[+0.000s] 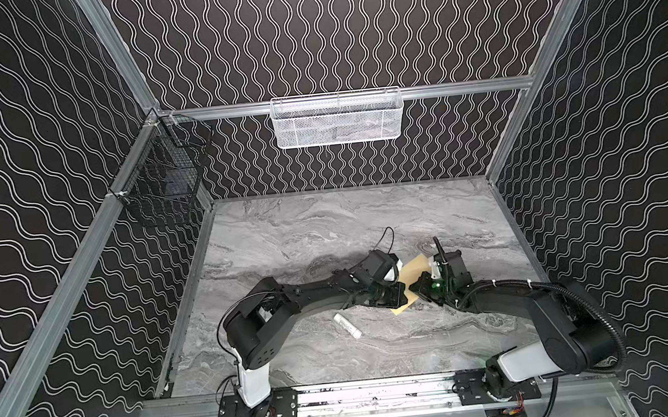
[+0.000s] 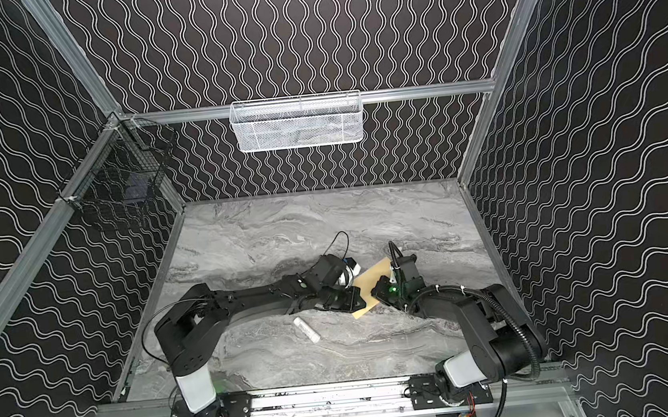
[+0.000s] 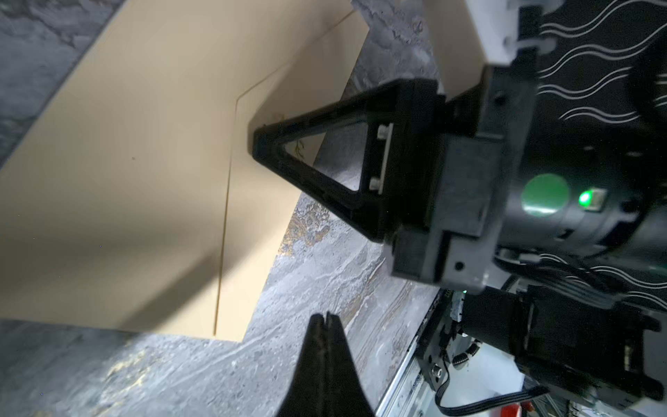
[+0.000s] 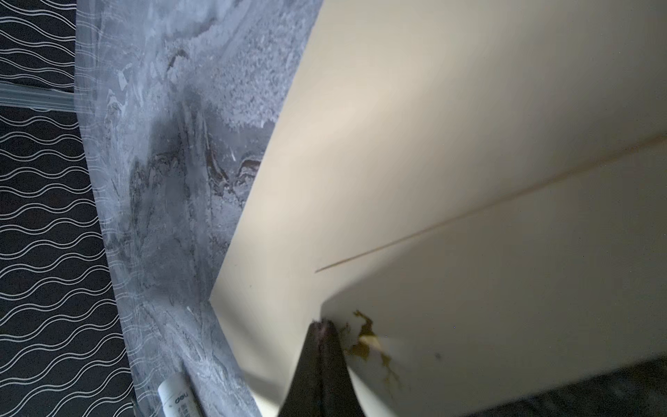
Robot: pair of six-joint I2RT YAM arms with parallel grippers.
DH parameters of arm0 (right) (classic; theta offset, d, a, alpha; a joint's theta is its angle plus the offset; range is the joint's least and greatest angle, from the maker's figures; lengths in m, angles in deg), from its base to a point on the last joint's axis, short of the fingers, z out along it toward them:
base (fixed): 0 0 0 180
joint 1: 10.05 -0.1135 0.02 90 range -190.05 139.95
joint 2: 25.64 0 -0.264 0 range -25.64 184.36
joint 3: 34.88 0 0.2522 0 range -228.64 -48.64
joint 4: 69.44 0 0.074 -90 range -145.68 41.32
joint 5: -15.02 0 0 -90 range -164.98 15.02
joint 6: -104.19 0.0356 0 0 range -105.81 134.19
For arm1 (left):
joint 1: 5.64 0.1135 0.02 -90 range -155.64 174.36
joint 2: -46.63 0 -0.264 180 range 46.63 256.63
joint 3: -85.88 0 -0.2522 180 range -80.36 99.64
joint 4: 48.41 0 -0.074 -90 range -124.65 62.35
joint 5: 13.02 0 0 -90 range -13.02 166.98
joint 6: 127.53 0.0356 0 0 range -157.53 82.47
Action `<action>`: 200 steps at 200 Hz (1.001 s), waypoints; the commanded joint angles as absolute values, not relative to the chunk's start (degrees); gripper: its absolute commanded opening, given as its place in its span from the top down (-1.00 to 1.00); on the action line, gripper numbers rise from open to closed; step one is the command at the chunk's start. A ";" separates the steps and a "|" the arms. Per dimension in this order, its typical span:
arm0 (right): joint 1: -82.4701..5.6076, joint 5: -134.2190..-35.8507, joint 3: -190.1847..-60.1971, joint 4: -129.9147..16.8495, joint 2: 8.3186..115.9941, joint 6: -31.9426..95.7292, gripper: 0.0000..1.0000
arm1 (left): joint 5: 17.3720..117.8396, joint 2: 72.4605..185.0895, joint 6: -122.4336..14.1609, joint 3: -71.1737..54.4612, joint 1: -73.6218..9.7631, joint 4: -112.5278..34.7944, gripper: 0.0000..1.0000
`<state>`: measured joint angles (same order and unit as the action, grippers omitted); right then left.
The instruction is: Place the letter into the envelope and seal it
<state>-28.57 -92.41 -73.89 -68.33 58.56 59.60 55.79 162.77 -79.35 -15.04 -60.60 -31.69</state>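
Observation:
The tan envelope (image 1: 411, 273) (image 2: 370, 281) lies flat on the marble table between my two grippers, its flap (image 4: 505, 289) folded down over its body. My right gripper (image 1: 414, 286) (image 4: 322, 323) is shut, with its tip resting on the flap's edge next to the dark-gold mark (image 4: 364, 343). In the left wrist view, the right gripper (image 3: 257, 142) also touches the flap. My left gripper (image 1: 403, 294) (image 3: 326, 317) is shut and empty, over bare table just past the envelope's (image 3: 144, 180) corner. The letter is hidden.
A small white tube (image 1: 347, 325) (image 2: 306, 329) (image 4: 178, 397) lies on the table in front of the left forearm. A white mesh basket (image 1: 338, 119) hangs on the back wall and a black wire basket (image 1: 161, 172) on the left rail.

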 commanded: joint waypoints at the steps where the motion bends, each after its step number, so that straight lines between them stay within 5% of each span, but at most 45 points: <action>1: -28.59 -90.42 -73.03 -61.00 58.80 59.81 1.00 | 59.13 163.48 -80.61 -15.39 -61.27 -31.00 1.00; 200: -28.68 -97.81 -67.88 -67.58 54.43 61.37 0.98 | 68.07 166.55 -83.13 -20.29 -63.04 -30.37 1.00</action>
<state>-28.48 -95.82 -69.33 -72.02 55.43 60.04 66.43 165.72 -82.33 -19.23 -62.76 -33.87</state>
